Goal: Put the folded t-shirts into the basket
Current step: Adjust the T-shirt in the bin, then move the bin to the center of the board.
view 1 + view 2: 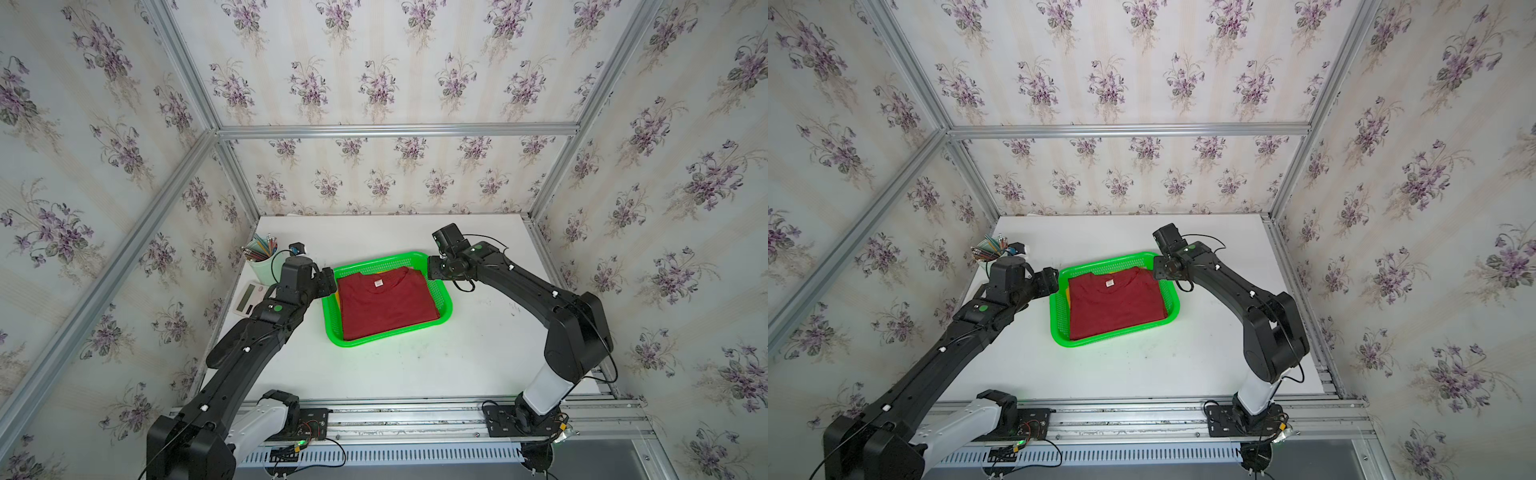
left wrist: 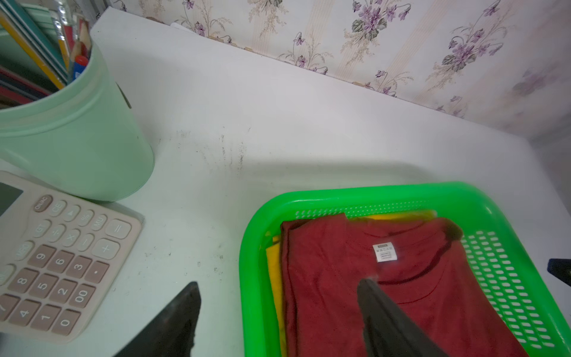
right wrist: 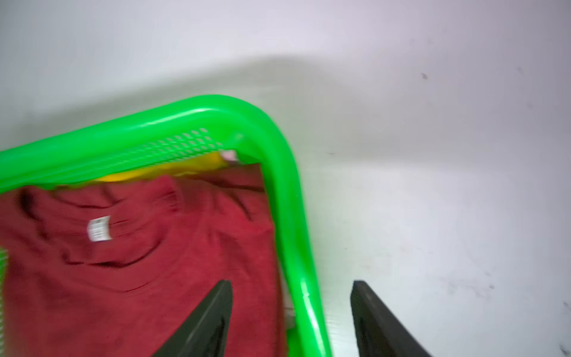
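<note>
— Where are the tees?
— The folded dark red cloth t-shirt (image 1: 386, 307) lies on top inside the bright green perforated plastic basket (image 2: 355, 193), with a mustard yellow tee (image 2: 273, 272) peeking out beneath it.
— And the grippers?
— The left gripper (image 2: 279, 282) and right gripper (image 3: 291, 282) both have their jaws spread and hold nothing. Each has one finger over the red shirt and one over the white table (image 1: 415, 374).

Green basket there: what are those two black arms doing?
A folded dark red cloth t-shirt lies on top in the bright green perforated plastic basket, with a mustard yellow t-shirt showing beneath it. The robot's left gripper and right gripper hover open at the basket's two far corners, holding nothing.
</note>
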Tool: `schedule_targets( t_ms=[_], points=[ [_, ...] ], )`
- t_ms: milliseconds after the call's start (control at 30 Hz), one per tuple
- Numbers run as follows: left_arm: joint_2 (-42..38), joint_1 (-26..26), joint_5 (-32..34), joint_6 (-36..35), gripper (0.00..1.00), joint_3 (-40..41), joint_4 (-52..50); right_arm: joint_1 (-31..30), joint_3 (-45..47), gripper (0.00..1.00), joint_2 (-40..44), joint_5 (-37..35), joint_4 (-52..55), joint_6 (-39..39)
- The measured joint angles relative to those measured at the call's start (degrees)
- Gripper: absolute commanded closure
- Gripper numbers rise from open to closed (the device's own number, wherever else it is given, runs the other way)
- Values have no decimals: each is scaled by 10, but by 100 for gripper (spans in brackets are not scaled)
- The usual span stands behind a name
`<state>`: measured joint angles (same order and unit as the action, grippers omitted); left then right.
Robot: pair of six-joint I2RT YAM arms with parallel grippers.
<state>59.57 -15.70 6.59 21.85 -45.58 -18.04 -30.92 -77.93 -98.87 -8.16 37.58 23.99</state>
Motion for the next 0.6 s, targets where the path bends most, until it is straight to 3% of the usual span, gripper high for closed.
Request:
schedule_targets(
  t_ms=[300,500,600],
  points=[
    [-34,0,43,-12,19,34,14,47,74,52,-19,25,-48,9],
    [-27,0,53,-26,23,37,15,127,107,43,21,-29,-52,30],
    [-15,0,53,-35,16,37,16,156,127,38,60,-63,-56,34]
  ],
)
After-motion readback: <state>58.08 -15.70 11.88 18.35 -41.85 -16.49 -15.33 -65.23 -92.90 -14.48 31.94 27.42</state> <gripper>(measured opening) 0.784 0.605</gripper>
